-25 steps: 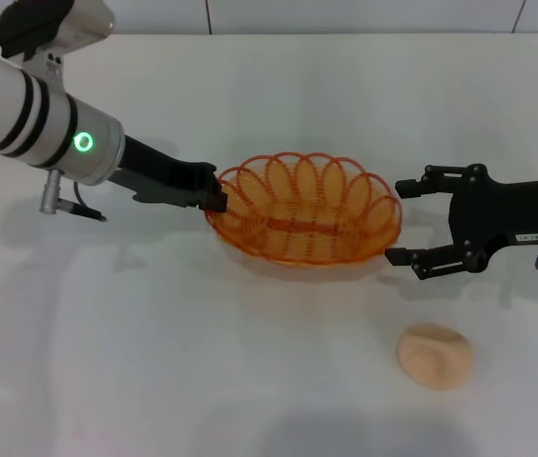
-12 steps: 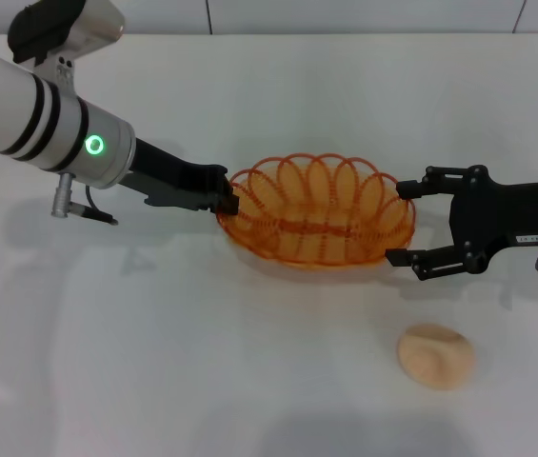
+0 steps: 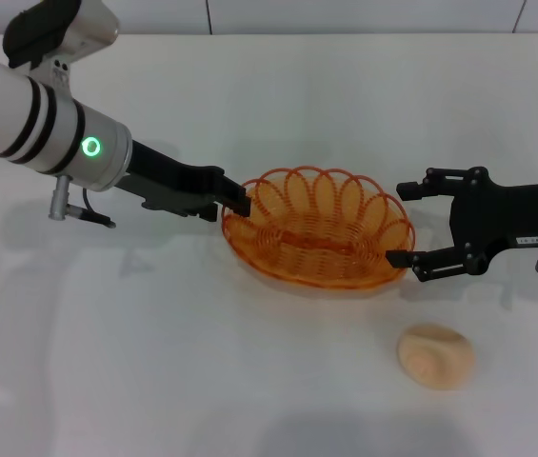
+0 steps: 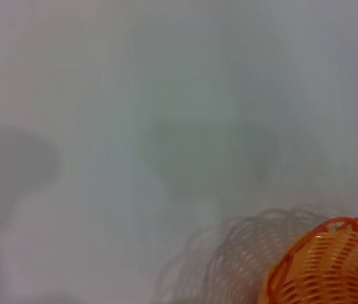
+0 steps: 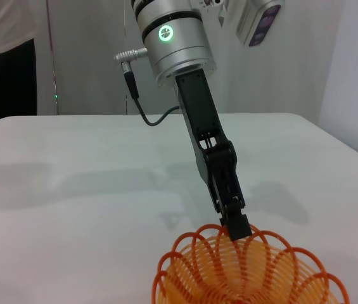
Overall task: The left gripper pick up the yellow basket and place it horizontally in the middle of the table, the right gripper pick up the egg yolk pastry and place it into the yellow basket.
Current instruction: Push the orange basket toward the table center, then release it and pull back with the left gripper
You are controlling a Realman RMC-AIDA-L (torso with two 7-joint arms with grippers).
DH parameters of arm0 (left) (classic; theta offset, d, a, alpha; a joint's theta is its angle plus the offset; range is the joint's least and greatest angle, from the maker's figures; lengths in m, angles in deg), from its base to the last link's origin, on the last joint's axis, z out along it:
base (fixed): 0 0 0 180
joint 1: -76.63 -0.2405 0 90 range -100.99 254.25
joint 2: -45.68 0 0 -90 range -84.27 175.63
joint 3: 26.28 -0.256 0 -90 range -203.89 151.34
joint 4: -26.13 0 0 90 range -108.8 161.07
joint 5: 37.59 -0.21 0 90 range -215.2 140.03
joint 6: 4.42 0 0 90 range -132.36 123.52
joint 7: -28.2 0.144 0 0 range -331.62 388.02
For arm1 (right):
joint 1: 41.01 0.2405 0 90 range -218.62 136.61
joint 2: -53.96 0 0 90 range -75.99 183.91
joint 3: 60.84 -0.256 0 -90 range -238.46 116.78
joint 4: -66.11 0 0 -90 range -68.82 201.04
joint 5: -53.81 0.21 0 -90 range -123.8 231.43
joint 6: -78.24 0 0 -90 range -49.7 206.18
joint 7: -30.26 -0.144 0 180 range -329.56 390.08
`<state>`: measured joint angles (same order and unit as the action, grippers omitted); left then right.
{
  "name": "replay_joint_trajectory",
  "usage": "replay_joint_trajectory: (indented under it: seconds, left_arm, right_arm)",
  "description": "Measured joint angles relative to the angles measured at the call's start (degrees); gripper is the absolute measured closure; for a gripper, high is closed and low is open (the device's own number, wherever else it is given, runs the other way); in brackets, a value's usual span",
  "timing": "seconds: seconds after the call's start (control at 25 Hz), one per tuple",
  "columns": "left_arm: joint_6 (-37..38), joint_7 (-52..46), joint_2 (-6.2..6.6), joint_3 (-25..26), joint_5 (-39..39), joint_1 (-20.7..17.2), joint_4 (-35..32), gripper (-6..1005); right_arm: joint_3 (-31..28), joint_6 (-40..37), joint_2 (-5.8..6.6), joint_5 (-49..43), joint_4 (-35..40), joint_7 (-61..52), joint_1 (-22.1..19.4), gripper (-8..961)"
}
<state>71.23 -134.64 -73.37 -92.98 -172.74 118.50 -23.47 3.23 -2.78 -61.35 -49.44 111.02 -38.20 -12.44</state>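
The yellow basket (image 3: pixel 318 228) is in the middle of the table (image 3: pixel 202 362), long side across the head view. My left gripper (image 3: pixel 238 202) is letting go of the rim at its left end. The right wrist view shows that claw (image 5: pixel 234 225) letting go of the far rim of the basket (image 5: pixel 248 272). In the left wrist view the basket (image 4: pixel 331 263) casts a shadow offset to one side. My right gripper (image 3: pixel 399 222) is open, with the basket's right end between its fingers. The egg yolk pastry (image 3: pixel 435 355) lies on the table nearer the front, just in front of the right gripper.
The white table stretches bare to the left and front of the basket. A wall runs along the table's far edge (image 3: pixel 345 34). A person in dark trousers (image 5: pixel 4 69) stands beyond the table in the right wrist view.
My left gripper has carried the basket to the right and a little toward the front, up to the right gripper's fingers. The right gripper and the pastry have not moved.
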Motion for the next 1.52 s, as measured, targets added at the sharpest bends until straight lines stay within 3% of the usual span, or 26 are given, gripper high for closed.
replay_joint_trajectory:
  seconds: [0.08, 0.28, 0.4, 0.72, 0.92, 1.2, 1.52]
  left_arm:
    - [0.2, 0.1, 0.1, 0.0, 0.0, -0.1, -0.3, 719]
    - [0.4, 0.4, 0.47, 0.2, -0.3, -0.6, -1.3, 491]
    - [0.8, 1.2, 0.66, 0.3, -0.5, -1.4, -2.9, 256]
    - [2.7, 10.9, 0.56, 0.6, 0.0, -5.6, -9.7, 209]
    - [2.7, 24.1, 0.1, 2.5, 3.7, -11.3, -14.4, 203]
    - [4.8, 50.7, 0.36, 9.8, 18.1, -19.0, -13.6, 202]
    - [10.0, 79.5, 0.48, 17.0, 25.9, -24.7, -6.5, 206]
  right_arm:
    - [0.0, 0.0, 0.0, 0.0, 0.0, 0.0, 0.0, 102]
    - [0.0, -0.1, 0.0, 0.1, 0.0, 0.0, -0.1, 103]
    - [0.0, -0.1, 0.0, 0.1, -0.1, -0.1, -0.2, 104]
    - [0.0, 0.0, 0.01, 0.1, -0.1, -0.7, -0.2, 105]
    - [-0.2, 0.0, 0.1, 0.1, 0.1, -1.6, -0.6, 106]
    - [-2.5, -0.7, 0.34, 0.2, 0.4, -2.8, -1.5, 107]
    - [-2.6, -0.9, 0.63, 0.0, 1.7, -4.8, -2.5, 109]
